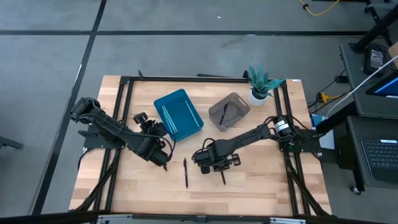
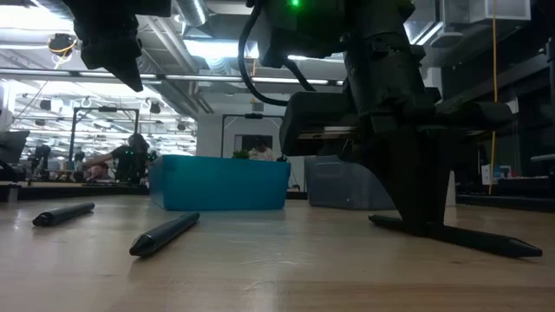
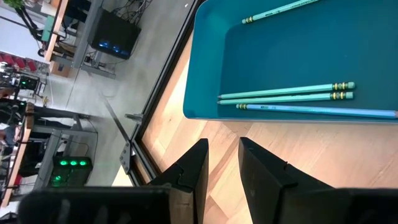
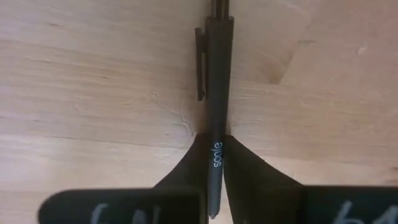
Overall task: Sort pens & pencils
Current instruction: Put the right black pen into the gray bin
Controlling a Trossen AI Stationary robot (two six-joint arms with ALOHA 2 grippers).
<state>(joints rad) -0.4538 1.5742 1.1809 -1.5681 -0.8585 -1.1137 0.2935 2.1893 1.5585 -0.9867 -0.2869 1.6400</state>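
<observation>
Right gripper (image 1: 222,173) low on the table, in front of the grey bin, fingers pinching a black pen (image 4: 216,99), left gripper (image 1: 165,164) beside the tray, fingers slightly apart, holding nothing, four light blue pencils (image 3: 286,95) in the tray, another black pen (image 1: 185,172) on the wood between the grippers

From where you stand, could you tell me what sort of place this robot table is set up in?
Probably an open robotics lab or workshop: bare ceiling ducts and strip lights, other benches with people seated behind the light wooden table, and a grey concrete floor.
</observation>
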